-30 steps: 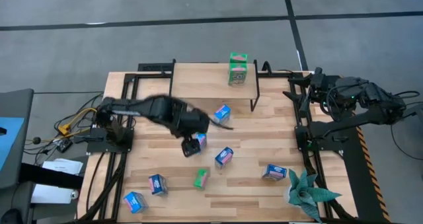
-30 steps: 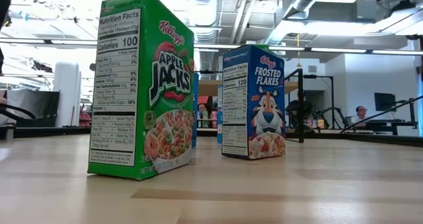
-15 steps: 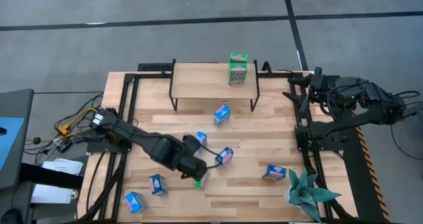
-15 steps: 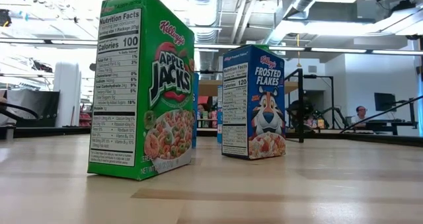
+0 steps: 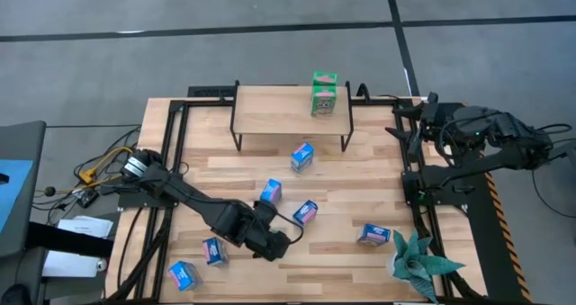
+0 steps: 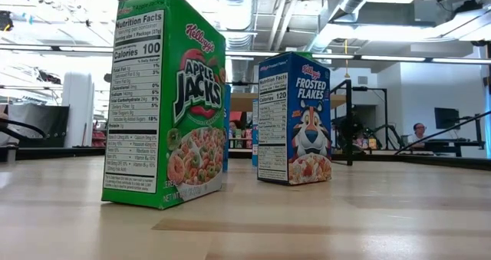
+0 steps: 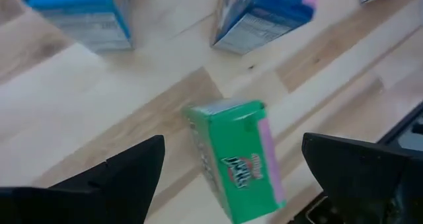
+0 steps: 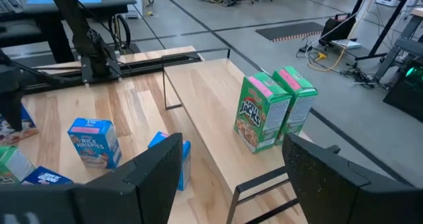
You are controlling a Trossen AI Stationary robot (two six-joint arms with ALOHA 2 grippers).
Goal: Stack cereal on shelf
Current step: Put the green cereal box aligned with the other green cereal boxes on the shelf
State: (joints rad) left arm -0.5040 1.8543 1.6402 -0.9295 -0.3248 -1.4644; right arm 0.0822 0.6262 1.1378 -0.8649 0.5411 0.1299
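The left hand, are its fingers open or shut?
Open. In the left wrist view the left hand has its two dark fingers spread wide, with a green cereal box between them, untouched.

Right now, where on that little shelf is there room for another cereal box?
The shelf is bare from its left end to the two green boxes near its right end. The table's front is crowded: boxes surround the open left gripper over a green box.

Place: robotics lab or workshop
Ceiling: exposed ducts and strip lights
Floor: grey concrete
Far: workstations, cables, a seated person
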